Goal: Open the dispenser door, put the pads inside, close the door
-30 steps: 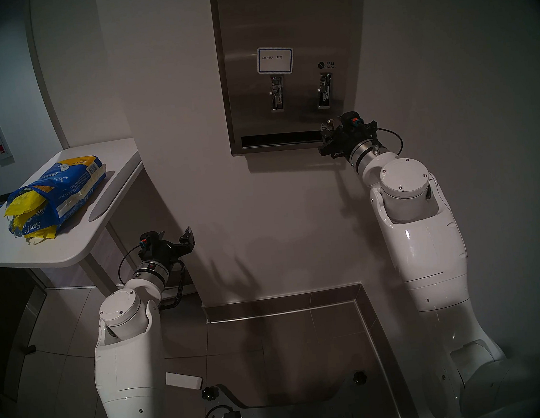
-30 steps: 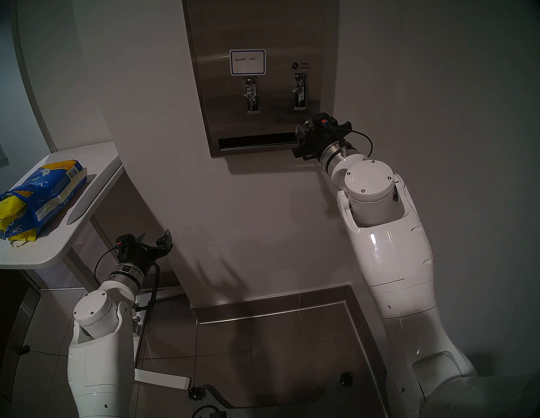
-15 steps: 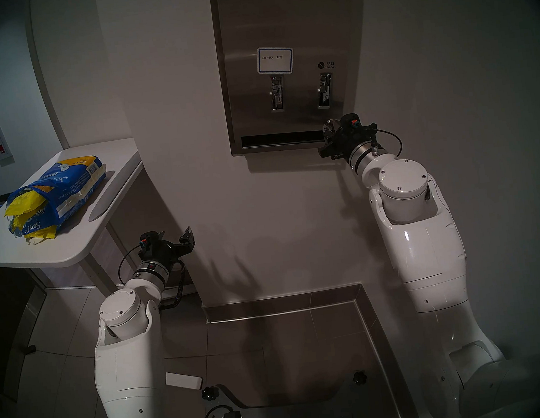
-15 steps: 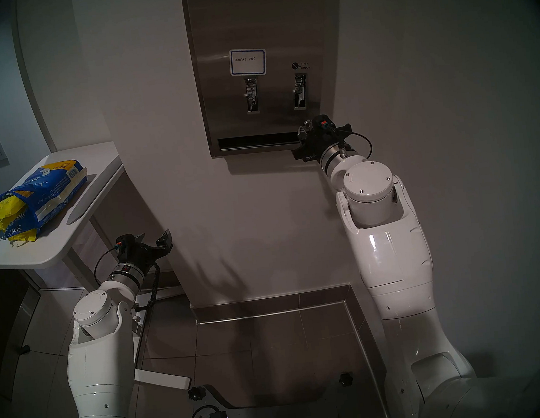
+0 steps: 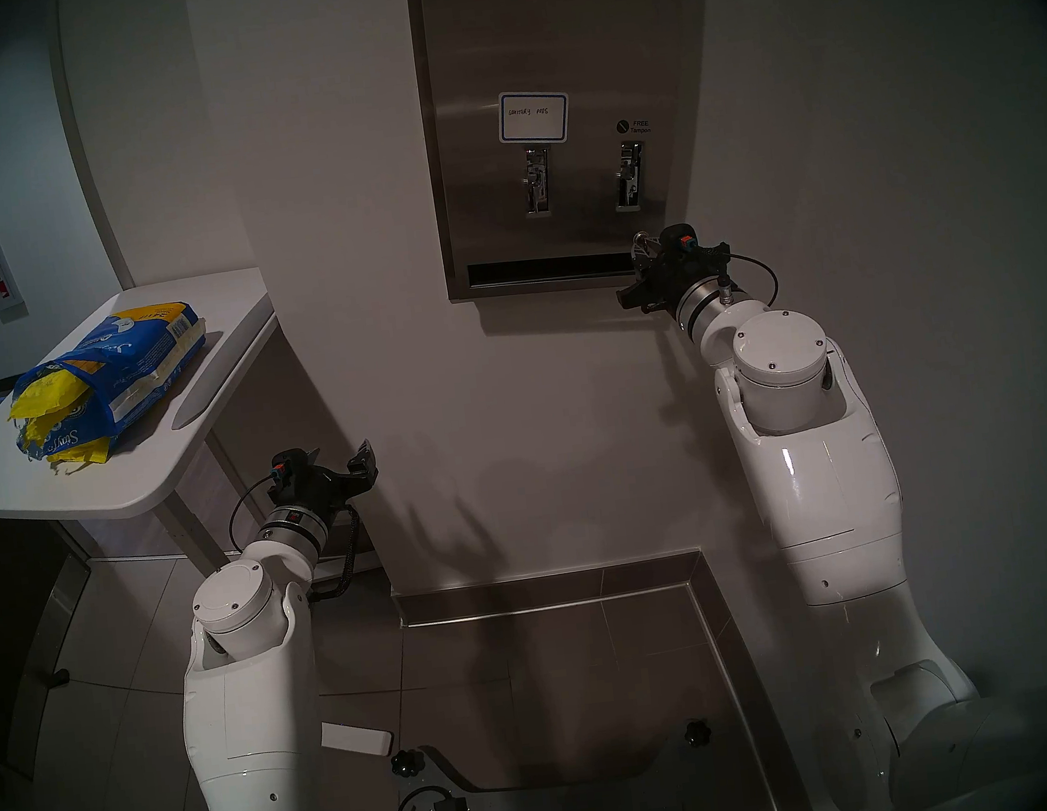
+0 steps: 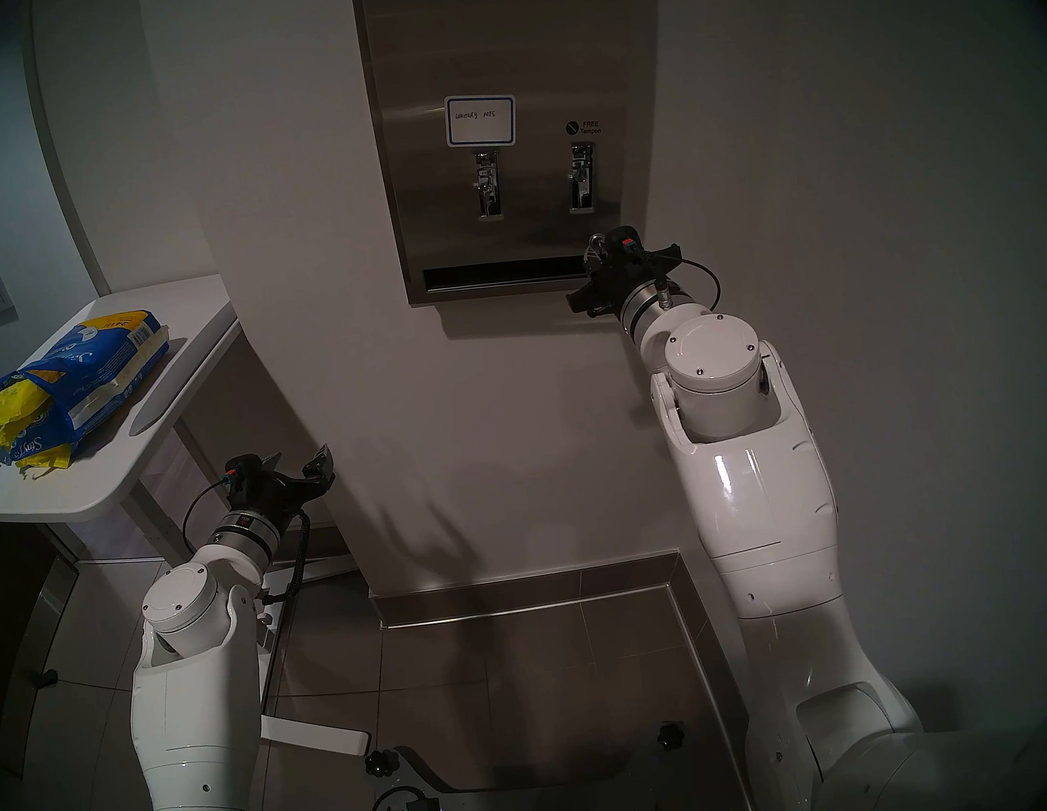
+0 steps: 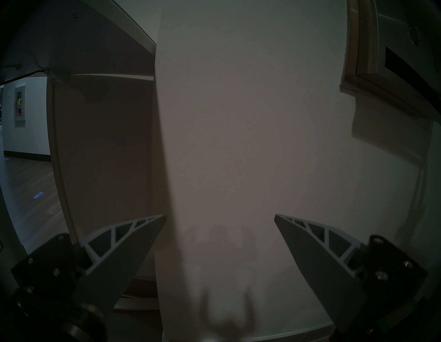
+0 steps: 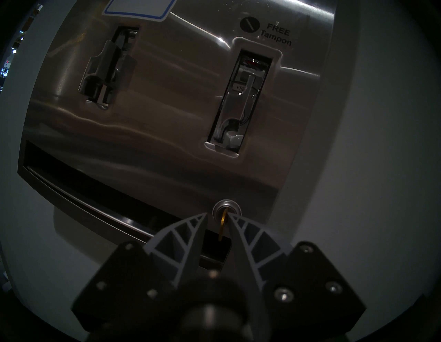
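On the tall brushed-steel dispenser door (image 5: 547, 38) we read a white handwritten label with a blue border (image 5: 534, 117); its words look like "Sanitary pads", though the hand is small and faint. To the right of it, printed in black on the steel beside a black round sign with a slash (image 8: 249, 24), we read "FREE Tampon" (image 8: 276, 35). Inside the right vertical lever slot (image 8: 241, 105) a small tag shows "FRE", its end hidden. On the big blue printed plastic bag (image 5: 112, 380) on the white table (image 5: 148, 473) we make out "Stayf", its end creased away.

right gripper (image 8: 217, 216) narrower than before — fingers now flanking the key (image 8: 222, 227)
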Controlling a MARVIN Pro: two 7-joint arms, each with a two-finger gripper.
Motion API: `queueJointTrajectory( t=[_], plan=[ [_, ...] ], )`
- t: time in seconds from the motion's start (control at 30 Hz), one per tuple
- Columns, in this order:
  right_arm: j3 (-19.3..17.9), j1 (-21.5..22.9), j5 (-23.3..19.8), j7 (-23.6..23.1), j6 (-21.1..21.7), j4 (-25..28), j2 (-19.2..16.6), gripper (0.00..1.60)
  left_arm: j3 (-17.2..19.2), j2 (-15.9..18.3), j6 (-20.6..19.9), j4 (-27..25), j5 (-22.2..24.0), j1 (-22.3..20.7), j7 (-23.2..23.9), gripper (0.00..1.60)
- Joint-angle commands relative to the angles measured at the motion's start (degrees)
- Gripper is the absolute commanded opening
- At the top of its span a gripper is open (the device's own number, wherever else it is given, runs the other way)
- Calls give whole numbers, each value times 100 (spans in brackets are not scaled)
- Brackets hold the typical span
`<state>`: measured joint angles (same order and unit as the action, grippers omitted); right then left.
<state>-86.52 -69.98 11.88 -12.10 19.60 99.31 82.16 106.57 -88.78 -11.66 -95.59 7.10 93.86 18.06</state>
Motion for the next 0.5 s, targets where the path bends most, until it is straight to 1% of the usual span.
queueJointTrajectory(
  t=[0.0, 0.03, 0.07, 0.13, 0.17, 0.47],
  plan=[
    [-15, 114, -9, -15, -33, 15, -5, 39, -8, 3, 5, -61, -4, -45, -9, 160],
    [-18, 111, -7, -12, -38, 10, -2, 33, -8, 3, 5, -61, -4, -45, -9, 160],
    [-22, 108, 0, -4, -40, 7, 5, 31, -8, 3, 5, -61, -3, -45, -9, 160],
    [-28, 105, 8, 7, -46, 1, 11, 19, -8, 3, 5, -61, -3, -45, -9, 160],
    [-31, 103, 10, 10, -50, -2, 13, 1, -8, 3, 5, -61, -3, -45, -9, 160],
    [-60, 48, 18, 2, -51, 44, 14, 0, -8, 3, 5, -61, -3, -45, -9, 160]
  ],
)
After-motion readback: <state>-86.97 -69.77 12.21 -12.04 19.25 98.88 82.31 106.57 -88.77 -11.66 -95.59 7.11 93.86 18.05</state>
